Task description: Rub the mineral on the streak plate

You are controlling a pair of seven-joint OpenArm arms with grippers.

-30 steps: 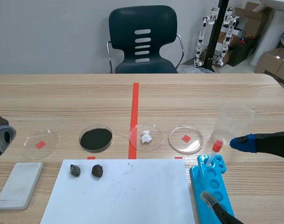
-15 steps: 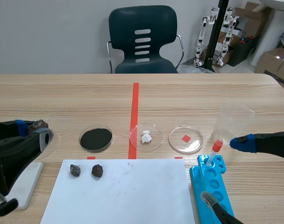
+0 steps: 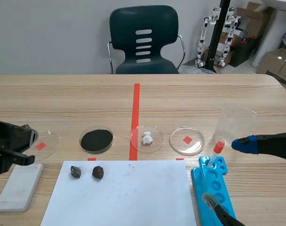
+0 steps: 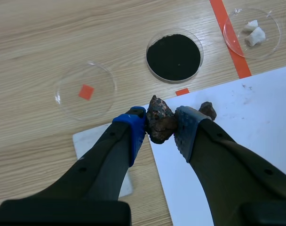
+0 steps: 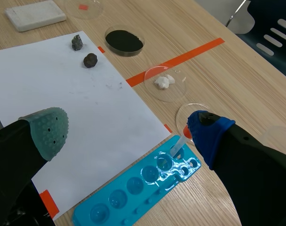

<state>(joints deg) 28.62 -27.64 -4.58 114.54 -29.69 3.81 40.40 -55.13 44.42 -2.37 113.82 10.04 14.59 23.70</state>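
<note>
The left gripper is pinching a dark, rust-flecked rock between its two pads, holding it above the table. Below it, partly hidden by its fingers, the white plate is lying flat on the wood, just beside a sheet of paper. A smaller rock is sitting on the paper just ahead of one finger. Further ahead an empty clear dish and a dish of black powder are standing side by side, and beyond them a dish with white lumps. The right gripper is hanging wide open with nothing in it, over the paper's corner and a blue tray, with a red-capped dropper leaning in the tray beside its blue pad.
</note>
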